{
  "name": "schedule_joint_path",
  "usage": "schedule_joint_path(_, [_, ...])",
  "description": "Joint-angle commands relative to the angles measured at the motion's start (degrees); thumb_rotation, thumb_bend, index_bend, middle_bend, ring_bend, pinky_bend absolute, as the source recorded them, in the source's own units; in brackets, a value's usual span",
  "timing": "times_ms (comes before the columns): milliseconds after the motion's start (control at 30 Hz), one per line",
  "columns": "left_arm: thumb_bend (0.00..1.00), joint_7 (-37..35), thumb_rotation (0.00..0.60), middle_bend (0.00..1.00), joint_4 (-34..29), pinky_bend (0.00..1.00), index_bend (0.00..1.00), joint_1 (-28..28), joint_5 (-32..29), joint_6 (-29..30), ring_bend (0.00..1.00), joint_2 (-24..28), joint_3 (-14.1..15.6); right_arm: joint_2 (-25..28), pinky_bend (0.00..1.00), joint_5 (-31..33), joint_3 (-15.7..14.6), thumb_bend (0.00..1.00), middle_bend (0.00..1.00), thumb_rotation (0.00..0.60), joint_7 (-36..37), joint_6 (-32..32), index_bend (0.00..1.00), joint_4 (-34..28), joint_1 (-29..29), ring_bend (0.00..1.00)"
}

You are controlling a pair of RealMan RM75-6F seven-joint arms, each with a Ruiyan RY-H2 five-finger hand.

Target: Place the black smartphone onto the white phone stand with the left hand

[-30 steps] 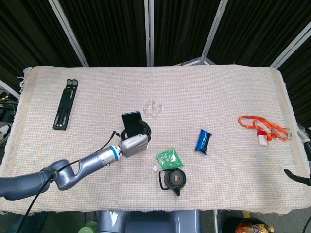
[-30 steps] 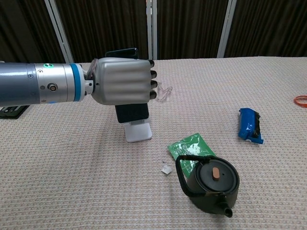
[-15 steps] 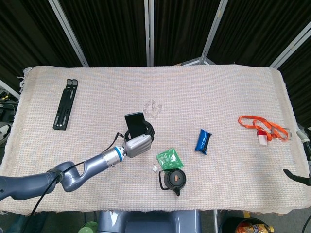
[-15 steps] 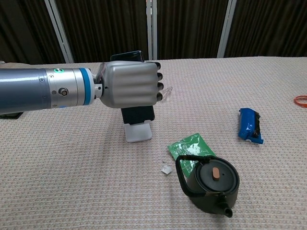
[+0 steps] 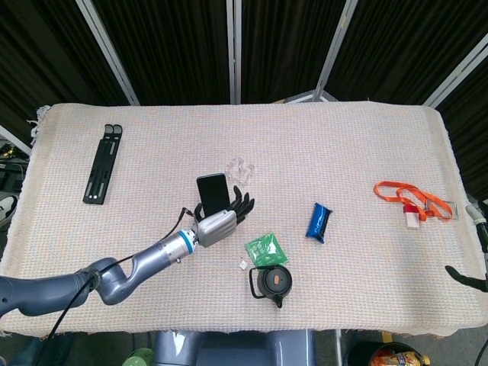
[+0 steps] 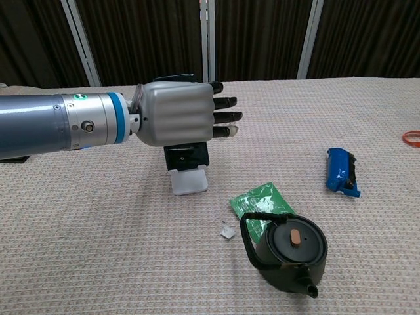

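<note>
The black smartphone (image 5: 213, 191) stands upright, leaning back in the white phone stand (image 6: 187, 182); its lower part (image 6: 187, 157) rests in the stand's lip. My left hand (image 6: 177, 113) is right in front of the phone with its palm towards it and its fingers (image 6: 226, 117) stretched out straight and apart, gripping nothing. From the head camera the left hand (image 5: 217, 223) covers most of the stand. Whether the palm still touches the phone cannot be seen. The right hand shows only at the right edge of the head camera view.
A black teapot (image 6: 287, 252) and a green packet (image 6: 260, 200) lie just right of the stand, with a small white scrap (image 6: 228, 231) beside them. Further right are a blue packet (image 6: 342, 172) and an orange lanyard (image 5: 412, 200). A black bar (image 5: 101, 164) lies far left.
The left hand shifted the phone slightly right, then uncurled its fingers from the phone. The phone now rests in the stand.
</note>
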Motion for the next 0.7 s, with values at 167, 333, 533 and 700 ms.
schedule_joint_path(167, [0.0, -0.58, 0.6, 0.0, -2.83, 0.15, 0.0, -0.03, -1.0, 3.05, 0.0, 2.2, 0.35, 0.09, 0.0, -0.35, -0.09, 0.0, 0.0, 0.6, 0.27, 0.24, 0.0, -0.09, -0.12, 0.0])
schedule_joint_path(333, [0.0, -7.23, 0.6, 0.0, -6.72, 0.12, 0.0, 1.83, -0.97, 9.85, 0.0, 4.58, -1.76, 0.22, 0.0, -0.56, -0.19, 0.0, 0.0, 0.6, 0.56, 0.27, 0.0, -0.15, -0.18, 0.0])
schedule_joint_path(533, [0.0, -25.54, 0.6, 0.0, -13.28, 0.07, 0.0, 10.03, -4.93, 24.38, 0.0, 8.29, -6.01, 0.61, 0.0, -1.46, -0.4, 0.0, 0.0, 0.6, 1.21, 1.33, 0.0, -0.55, -0.72, 0.0])
schedule_joint_path(700, [0.0, -42.25, 0.6, 0.0, -17.34, 0.01, 0.0, 19.08, -8.55, 32.58, 0.0, 13.6, -5.41, 0.78, 0.0, -2.27, -0.63, 0.0, 0.0, 0.6, 1.49, 1.87, 0.0, -0.82, -0.98, 0.0])
